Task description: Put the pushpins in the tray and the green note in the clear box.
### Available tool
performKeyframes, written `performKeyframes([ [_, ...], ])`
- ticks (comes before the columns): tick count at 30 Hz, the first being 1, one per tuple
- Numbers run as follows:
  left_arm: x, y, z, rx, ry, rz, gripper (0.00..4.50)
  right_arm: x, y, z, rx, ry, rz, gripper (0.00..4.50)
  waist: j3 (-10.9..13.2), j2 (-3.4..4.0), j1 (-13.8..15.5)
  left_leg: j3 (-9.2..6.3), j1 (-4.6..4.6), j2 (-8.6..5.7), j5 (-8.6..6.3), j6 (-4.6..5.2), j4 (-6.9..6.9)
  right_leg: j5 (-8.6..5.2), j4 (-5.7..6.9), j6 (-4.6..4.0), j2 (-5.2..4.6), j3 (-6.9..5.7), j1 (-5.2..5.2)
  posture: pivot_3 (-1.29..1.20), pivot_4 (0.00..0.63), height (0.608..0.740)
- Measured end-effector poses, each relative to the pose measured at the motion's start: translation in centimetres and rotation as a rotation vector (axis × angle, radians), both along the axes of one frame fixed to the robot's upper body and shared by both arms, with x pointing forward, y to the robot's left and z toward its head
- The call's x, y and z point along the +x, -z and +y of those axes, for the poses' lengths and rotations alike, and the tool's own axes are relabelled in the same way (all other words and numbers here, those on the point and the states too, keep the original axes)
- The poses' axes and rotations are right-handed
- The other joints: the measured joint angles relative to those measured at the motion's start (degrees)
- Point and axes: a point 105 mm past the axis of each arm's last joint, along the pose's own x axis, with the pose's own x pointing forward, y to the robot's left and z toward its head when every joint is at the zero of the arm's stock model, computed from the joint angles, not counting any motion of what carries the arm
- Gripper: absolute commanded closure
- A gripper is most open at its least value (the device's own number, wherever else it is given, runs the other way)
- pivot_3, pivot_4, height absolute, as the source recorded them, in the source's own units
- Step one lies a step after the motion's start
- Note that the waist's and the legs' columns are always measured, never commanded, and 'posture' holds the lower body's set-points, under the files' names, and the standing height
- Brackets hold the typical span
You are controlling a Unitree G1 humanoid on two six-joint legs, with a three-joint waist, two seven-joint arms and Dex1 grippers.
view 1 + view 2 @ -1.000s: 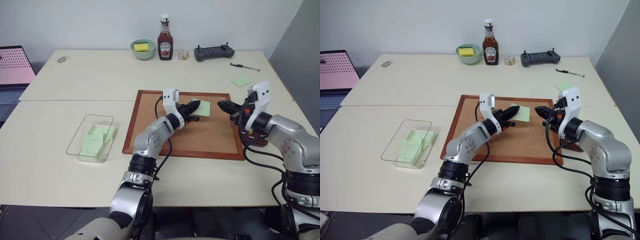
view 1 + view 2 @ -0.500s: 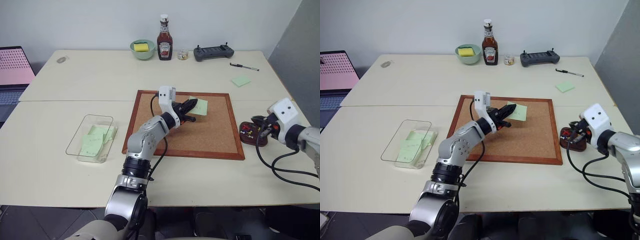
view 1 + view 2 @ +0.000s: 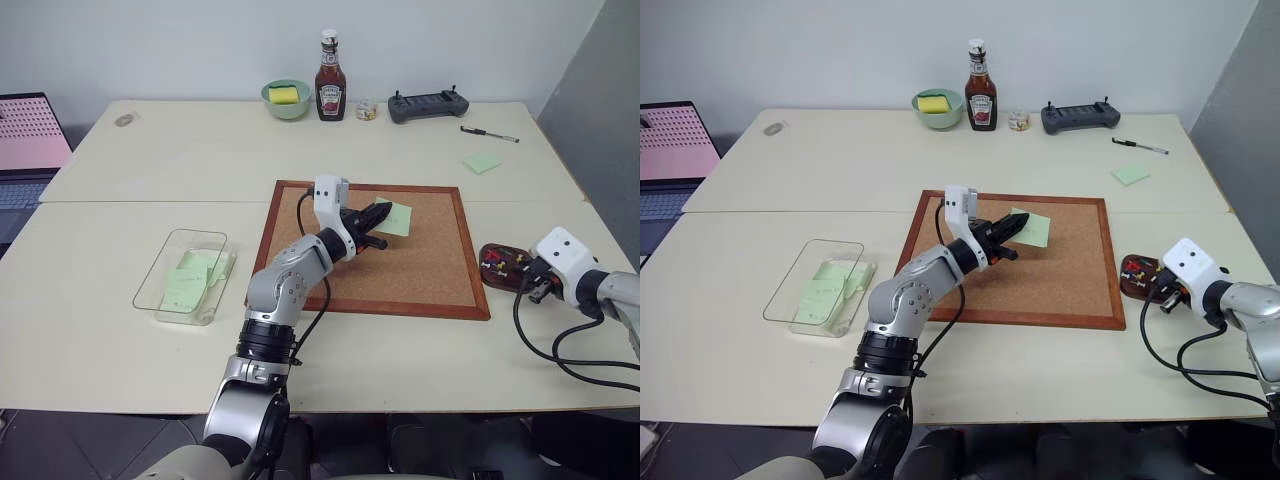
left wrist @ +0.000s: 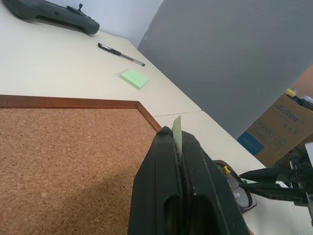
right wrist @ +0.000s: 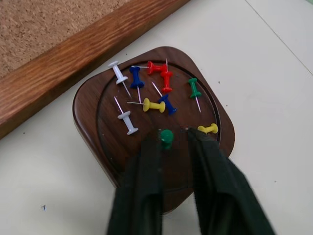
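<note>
Since a second ago the right tool (image 5: 168, 147) has swung off the corkboard (image 3: 420, 262) to hover over the tray (image 5: 98, 122), fingers parted around a green pushpin (image 5: 167, 137); other pushpins lie inside. Left tool (image 4: 180, 147), low over the board, pinches the green note (image 4: 177, 134) edge-on. Remaining: carrying it to the clear box (image 3: 185, 275) at the desk's left.

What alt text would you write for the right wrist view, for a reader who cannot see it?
The right gripper, fingers parted, hangs over a dark wooden tray with a green pushpin between its tips. Other pushpins lie in the tray beside the corkboard frame.
</note>
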Motion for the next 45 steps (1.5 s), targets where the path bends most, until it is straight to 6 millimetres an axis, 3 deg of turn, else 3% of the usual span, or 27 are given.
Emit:
performKeyframes([
  [13,0.1,0.0,0.1,0.002,-0.005,-0.003,4.5,0.3,-0.6,0.1,0.011,-0.017,-0.01,0.03,0.0,0.0,0.1,0.0,0.0,0.0,0.01,-0.01,0.01,0.0,0.0,0.0,0.0,0.0,0.0,0.0,0.15,0.74],
  [17,0.3,-0.4,0.9,0.027,-0.04,-0.024,4.5,0.4,-2.5,0.6,0.026,-0.069,-0.046,0.03,0.0,0.0,0.0,0.0,0.0,0.01,0.0,-0.01,0.0,0.0,0.0,0.0,0.0,0.0,0.0,0.0,0.15,0.74],
  [20,0.1,-2.1,2.1,0.07,-0.075,-0.099,4.5,0.6,-4.5,2.5,0.073,-0.172,-0.102,0.03,0.0,-0.02,-0.2,0.0,0.02,0.05,0.0,-0.01,-0.01,0.0,0.01,0.0,0.02,0.0,0.0,0.0,0.15,0.74],
  [24,-0.7,-4.7,5.2,0.186,-0.169,-0.201,4.5,0.5,-7.1,7.6,0.198,-0.395,-0.208,0.03,0.0,-0.03,-0.4,-0.01,0.04,0.08,0.01,-0.02,0.0,0.0,0.01,0.0,0.05,0.0,0.02,0.0,0.15,0.74],
  [27,-2.0,-4.1,10.0,0.344,-0.312,-0.185,4.5,0.1,-7.9,12.4,0.312,-0.595,-0.244,0.03,0.0,-0.06,-1.4,-0.03,0.12,0.14,0.01,-0.02,-0.06,0.0,0.03,0.0,0.09,0.03,0.03,0.0,0.15,0.74],
  [31,-3.8,-3.3,15.6,0.537,-0.492,-0.148,4.5,-0.6,-7.2,16.9,0.393,-0.796,-0.183,0.03,0.1,-0.13,-1.2,-0.1,0.07,0.06,-0.01,0.02,-0.02,0.0,0.07,-0.01,0.03,-0.02,0.01,0.0,0.15,0.74],
  [34,-5.3,-3.5,18.0,0.625,-0.58,-0.148,4.5,-1.1,-7.4,18.9,0.427,-0.906,-0.145,0.03,0.1,-0.17,-0.1,-0.16,0.06,0.01,-0.02,0.03,-0.01,0.0,0.02,-0.01,-0.02,-0.09,0.06,0.0,0.15,0.74],
  [38,-8.6,-0.8,23.2,0.808,-0.733,-0.03,4.5,-1.3,-7.4,21.8,0.468,-1.039,-0.096,0.03,0.1,-0.2,-0.5,-0.14,0.11,0.14,-0.03,0.02,-0.15,-0.01,0.04,-0.06,0.08,-0.08,-0.05,0.0,0.15,0.74],
  [41,-9.6,0.1,25.2,0.857,-0.797,0.021,4.5,-1.3,-6.8,22.7,0.488,-1.069,-0.068,0.03,0.1,-0.19,0.1,-0.19,0.05,0.11,-0.03,0.02,-0.1,-0.01,0.07,-0.07,0.06,-0.13,-0.07,0.0,0.15,0.74],
  [45,-10.1,-0.5,27.0,0.895,-0.883,0.012,4.5,-1.8,-6.5,24.0,0.509,-1.115,-0.056,0.03,0.1,-0.2,0.2,-0.19,0.05,0.08,-0.03,0.02,-0.08,-0.01,0.06,-0.07,0.02,-0.13,-0.04,0.0,0.15,0.74],
])
